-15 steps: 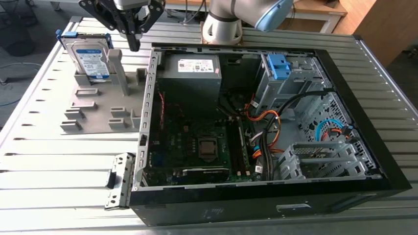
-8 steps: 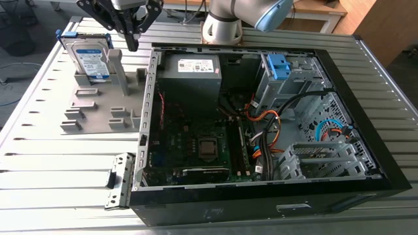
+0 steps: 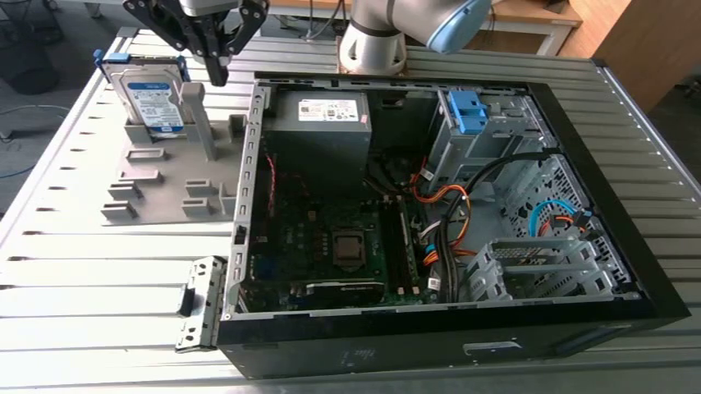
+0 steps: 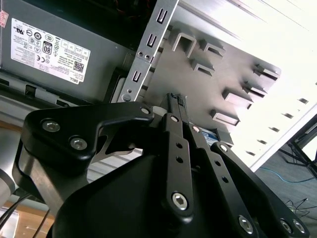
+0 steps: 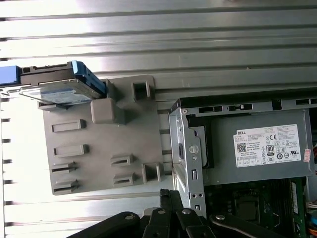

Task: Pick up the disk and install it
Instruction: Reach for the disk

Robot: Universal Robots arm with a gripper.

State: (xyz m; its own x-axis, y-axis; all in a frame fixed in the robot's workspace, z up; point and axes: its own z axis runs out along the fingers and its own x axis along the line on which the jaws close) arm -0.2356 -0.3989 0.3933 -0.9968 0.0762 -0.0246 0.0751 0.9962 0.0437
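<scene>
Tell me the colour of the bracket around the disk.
Blue; the bracket framing the disk shows best in the first wrist view.

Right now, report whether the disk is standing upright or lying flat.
Upright. The disk stands on its edge in a slot of the grey holder, beside the open computer case, not inside it.

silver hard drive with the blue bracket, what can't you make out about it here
- Exterior view: the silver hard drive with blue plastic bracket has its lower edge hidden behind the supports of the grey plastic holder.
- First wrist view: its end is cut off by the picture's edge.
- Second wrist view: the black hand covers nearly all of it.
</scene>
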